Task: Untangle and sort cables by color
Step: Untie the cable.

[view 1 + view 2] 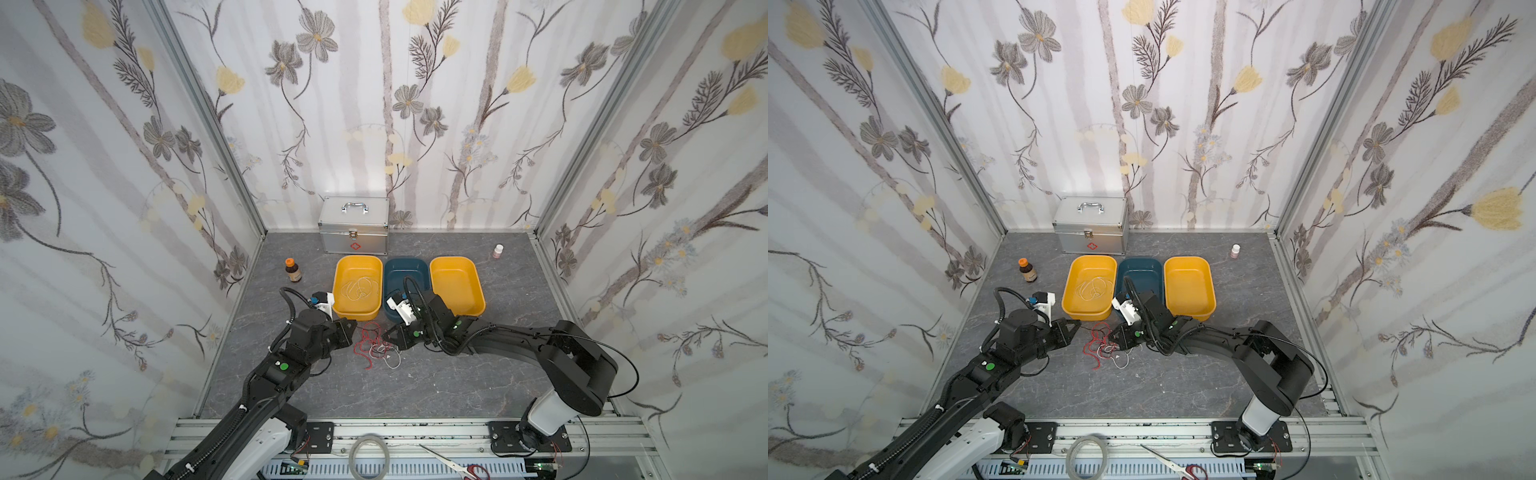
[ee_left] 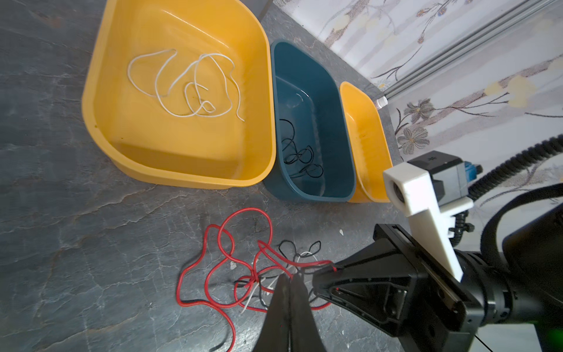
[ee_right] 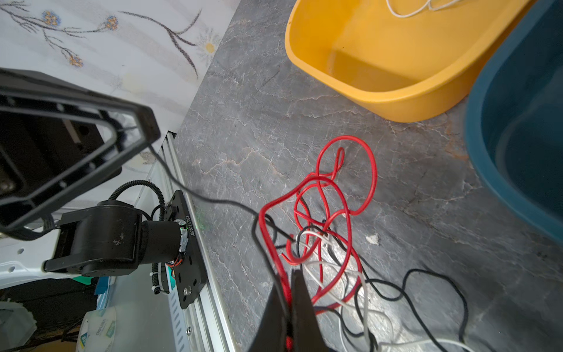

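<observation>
In both top views a tangle of cables (image 1: pixel 374 345) (image 1: pixel 1102 344) is seen on the worktop (image 1: pixel 457 374), just in front of the bins, between the left end effector (image 1: pixel 352 325) and the right end effector (image 1: pixel 387 334). A white cable (image 1: pixel 358 288) is coiled in the left yellow bin (image 1: pixel 336 291). In the left wrist view a red cable (image 2: pixel 248 209) is pinched by the right end effector (image 2: pixel 324 274). The left end effector (image 2: pixel 289 282) is pressed together at the tangle. A sorted black cable (image 2: pixel 297 155) is lying in the blue bin (image 2: pixel 304 195). In the right wrist view a taut black cable (image 3: pixel 213 201) is pinched at the left end effector (image 3: pixel 149 134) and stretched into the tangle. The red cable (image 3: pixel 373 173) is clamped in the right end effector (image 3: pixel 289 292).
</observation>
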`<state>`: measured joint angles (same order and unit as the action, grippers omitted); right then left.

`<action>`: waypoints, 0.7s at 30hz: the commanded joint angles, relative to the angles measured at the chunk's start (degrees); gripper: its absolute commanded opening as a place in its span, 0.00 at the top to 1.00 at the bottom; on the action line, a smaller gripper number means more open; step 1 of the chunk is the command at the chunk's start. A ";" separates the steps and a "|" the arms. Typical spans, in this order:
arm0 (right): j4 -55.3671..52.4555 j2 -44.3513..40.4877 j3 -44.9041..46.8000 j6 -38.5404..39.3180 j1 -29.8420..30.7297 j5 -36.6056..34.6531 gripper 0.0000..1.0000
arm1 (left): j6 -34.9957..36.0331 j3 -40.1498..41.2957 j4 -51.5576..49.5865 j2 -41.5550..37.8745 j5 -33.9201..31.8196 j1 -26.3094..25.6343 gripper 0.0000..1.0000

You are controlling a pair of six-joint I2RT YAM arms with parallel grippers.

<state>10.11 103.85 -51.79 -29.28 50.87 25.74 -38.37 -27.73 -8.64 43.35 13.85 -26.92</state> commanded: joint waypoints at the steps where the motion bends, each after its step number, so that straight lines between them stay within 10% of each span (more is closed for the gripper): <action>1: -0.91 1.34 -1.94 0.92 0.50 -2.60 0.93 | -1.71 0.10 4.41 1.11 3.20 -0.03 1.00; 13: -9.77 -3.76 -2.71 4.59 1.19 -16.20 0.58 | -0.65 -0.22 1.04 0.12 0.52 -0.02 1.00; 21: -6.56 -6.82 -2.09 3.86 7.52 -14.54 0.60 | -0.98 -0.31 1.15 1.11 -0.18 0.01 1.00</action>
<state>0.93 96.31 -54.08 -25.26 57.08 9.23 -39.22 -27.75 -8.27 44.29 14.72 -27.03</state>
